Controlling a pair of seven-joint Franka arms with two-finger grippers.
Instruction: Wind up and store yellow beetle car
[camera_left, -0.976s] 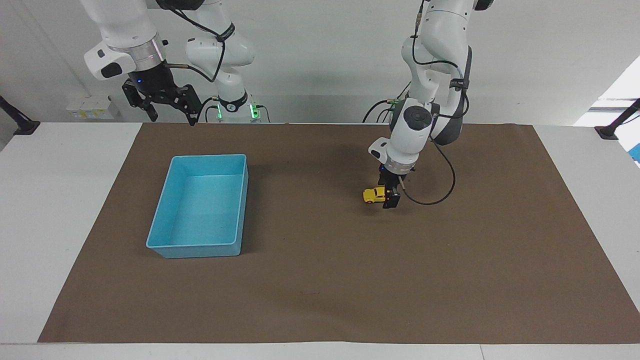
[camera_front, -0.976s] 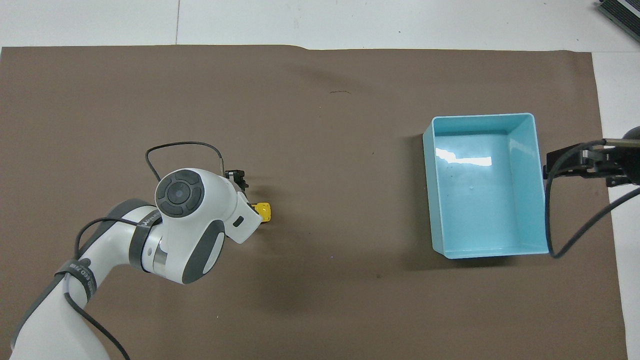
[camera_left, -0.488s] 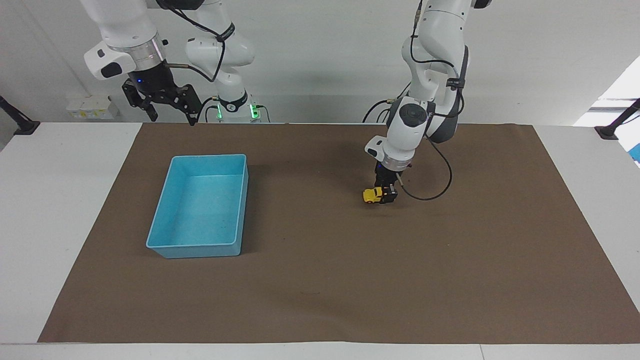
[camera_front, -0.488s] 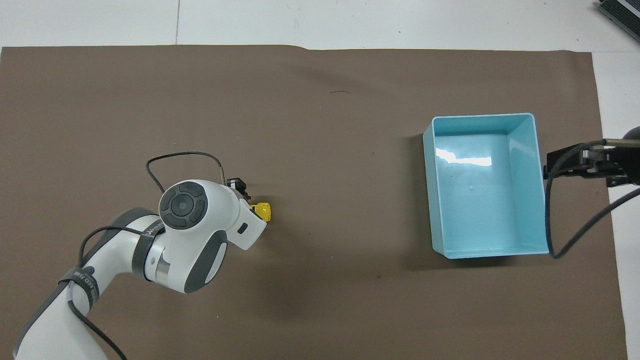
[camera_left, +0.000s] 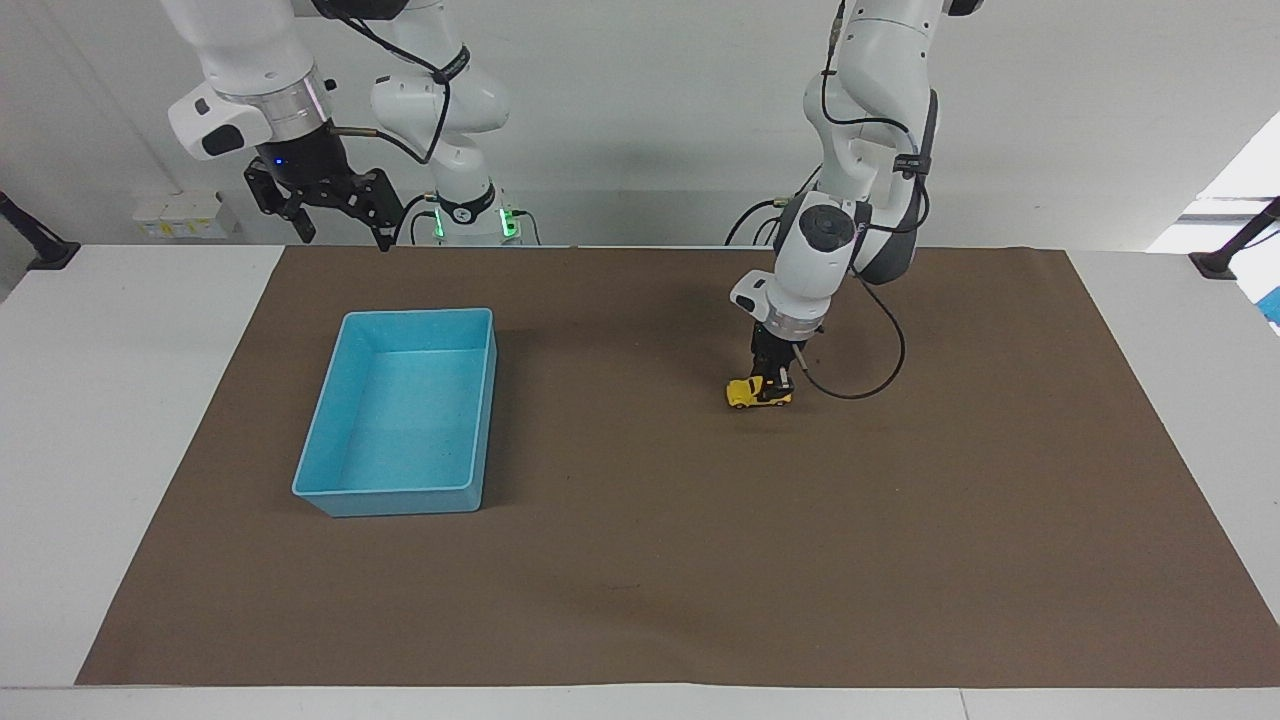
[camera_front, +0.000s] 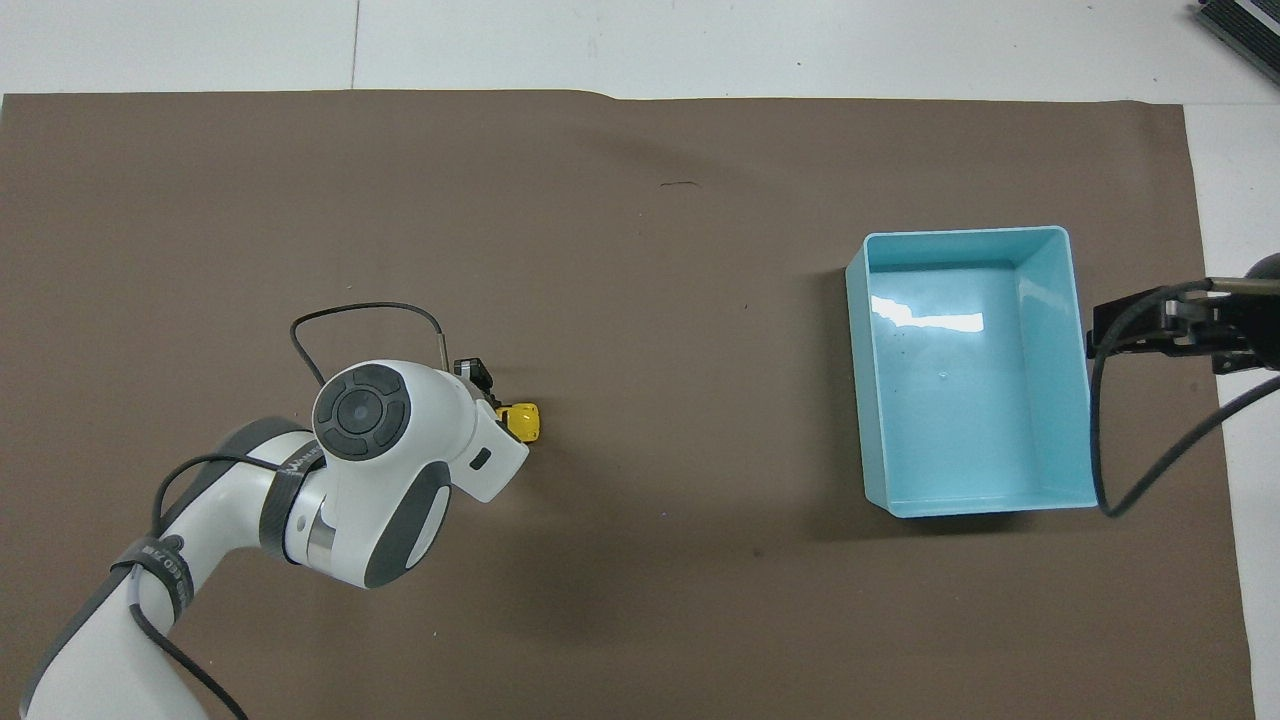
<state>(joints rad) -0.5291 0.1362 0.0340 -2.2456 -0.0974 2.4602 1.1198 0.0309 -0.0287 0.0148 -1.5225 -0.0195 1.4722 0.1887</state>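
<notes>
We see the left gripper (camera_left: 772, 385) down at the yellow beetle car (camera_left: 757, 392), its jaws clamped on the car's end toward the left arm's end of the desk, and the car seems to sit on the brown mat (camera_left: 900, 520); from overhead the arm's wrist covers most of the car (camera_front: 522, 421). The car sits well apart from the blue bin (camera_left: 345, 420), which lies toward the right arm's end. The right gripper (camera_left: 335, 215) hangs in the air over the right arm's end of the mat, jaws spread apart, its arm waiting. The mat covers most of the white desk (camera_left: 100, 400).
</notes>
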